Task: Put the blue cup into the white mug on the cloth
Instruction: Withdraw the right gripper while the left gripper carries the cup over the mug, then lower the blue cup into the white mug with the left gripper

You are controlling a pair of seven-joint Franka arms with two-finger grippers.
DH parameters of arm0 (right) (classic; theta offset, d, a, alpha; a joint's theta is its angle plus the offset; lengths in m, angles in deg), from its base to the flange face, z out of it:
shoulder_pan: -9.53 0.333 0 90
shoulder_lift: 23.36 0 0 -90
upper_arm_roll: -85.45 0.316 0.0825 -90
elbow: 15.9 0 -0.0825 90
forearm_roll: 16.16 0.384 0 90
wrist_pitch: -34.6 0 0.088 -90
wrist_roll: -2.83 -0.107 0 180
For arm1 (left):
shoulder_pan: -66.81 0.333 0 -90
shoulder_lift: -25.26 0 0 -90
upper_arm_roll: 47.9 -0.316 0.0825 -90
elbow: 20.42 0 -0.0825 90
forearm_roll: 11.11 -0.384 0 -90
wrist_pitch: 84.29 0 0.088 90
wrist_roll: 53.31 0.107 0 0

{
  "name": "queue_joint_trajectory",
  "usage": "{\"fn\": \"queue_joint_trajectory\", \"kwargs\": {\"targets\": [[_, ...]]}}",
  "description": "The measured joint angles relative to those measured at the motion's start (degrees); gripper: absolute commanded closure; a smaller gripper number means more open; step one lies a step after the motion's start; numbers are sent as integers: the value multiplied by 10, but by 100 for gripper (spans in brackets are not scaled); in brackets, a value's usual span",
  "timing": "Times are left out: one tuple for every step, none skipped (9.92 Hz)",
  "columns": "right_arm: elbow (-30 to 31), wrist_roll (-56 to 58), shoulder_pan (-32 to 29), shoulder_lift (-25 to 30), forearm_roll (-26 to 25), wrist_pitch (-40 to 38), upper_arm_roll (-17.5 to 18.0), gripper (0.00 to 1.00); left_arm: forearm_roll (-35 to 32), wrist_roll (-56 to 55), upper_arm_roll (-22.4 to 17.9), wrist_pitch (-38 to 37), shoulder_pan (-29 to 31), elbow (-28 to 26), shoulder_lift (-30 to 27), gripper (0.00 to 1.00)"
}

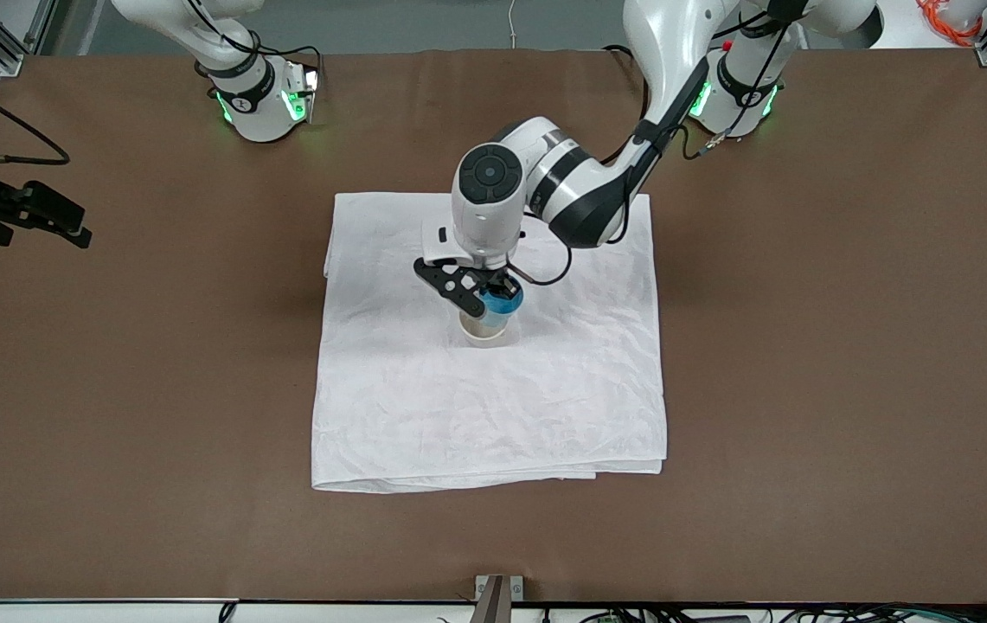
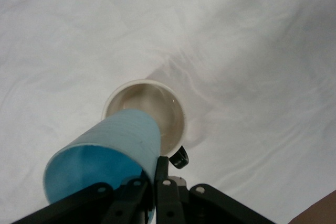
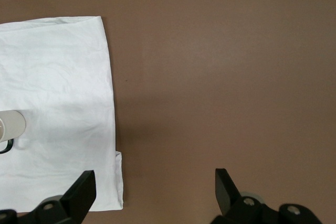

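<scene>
The white mug (image 1: 484, 332) stands upright near the middle of the white cloth (image 1: 493, 407). My left gripper (image 1: 493, 296) is shut on the rim of the blue cup (image 1: 503, 303), one finger inside and one outside. It holds the cup tilted just over the mug's mouth. In the left wrist view the blue cup (image 2: 110, 145) has its base over the rim of the mug (image 2: 157, 103), and the mug's dark handle (image 2: 180, 157) lies beside my left gripper (image 2: 156, 174). My right gripper (image 1: 43, 215) waits open over bare table at the right arm's end.
The brown table (image 1: 804, 346) surrounds the cloth on all sides. In the right wrist view, my right gripper (image 3: 155, 187) is over bare table (image 3: 236, 77), with the cloth's edge (image 3: 58, 77) and part of the mug (image 3: 11, 124) showing.
</scene>
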Motion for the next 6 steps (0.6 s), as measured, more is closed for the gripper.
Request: {"fn": "queue_joint_trajectory", "kwargs": {"targets": [[0,3,-8,0,3,0,0,0,0,-3,0,0,-6,0,4,100],[0,4,-14,0,4,0,0,0,0,-6,0,0,-11,0,9,100],[1,4,-17,2,5,0,0,0,0,-6,0,0,-12,0,14,100],[7,4,-18,8,5,2,0,0,0,-7,0,0,-12,0,17,100],[16,5,-18,16,5,8,0,0,0,-8,0,3,-13,0,20,100],[22,5,-18,23,5,10,2,0,0,-8,0,10,-15,0,23,100]]}}
